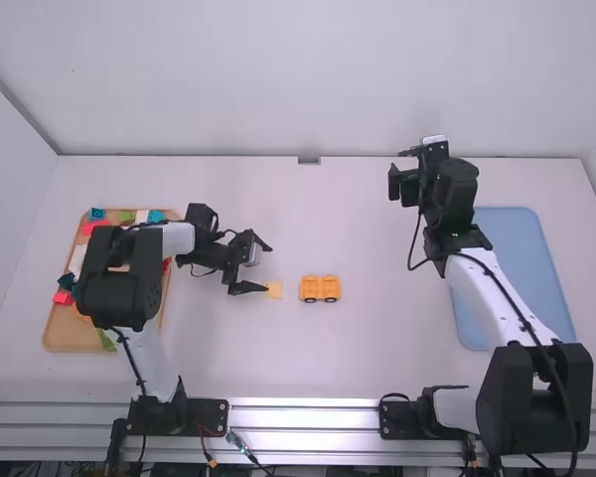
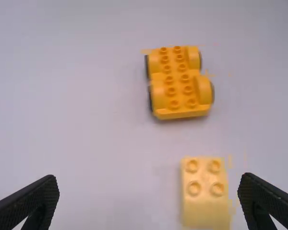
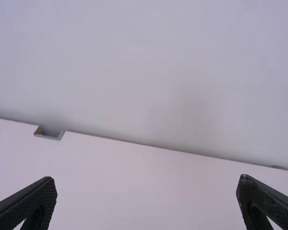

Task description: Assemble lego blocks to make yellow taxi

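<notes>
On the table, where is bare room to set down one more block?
Between the wheeled base and blue tray; also behind the base, toward the wall. Crowded: around the left pincer and pale yellow block, and the parts tray.

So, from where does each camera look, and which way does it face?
High view: behind and above, facing forward, down over table; left arm, right arm show.
On left wrist: faces down at car base and block; open left claw shows.
On right wrist: faces table and wall; open right claw shows.
First two share car base, block.
</notes>
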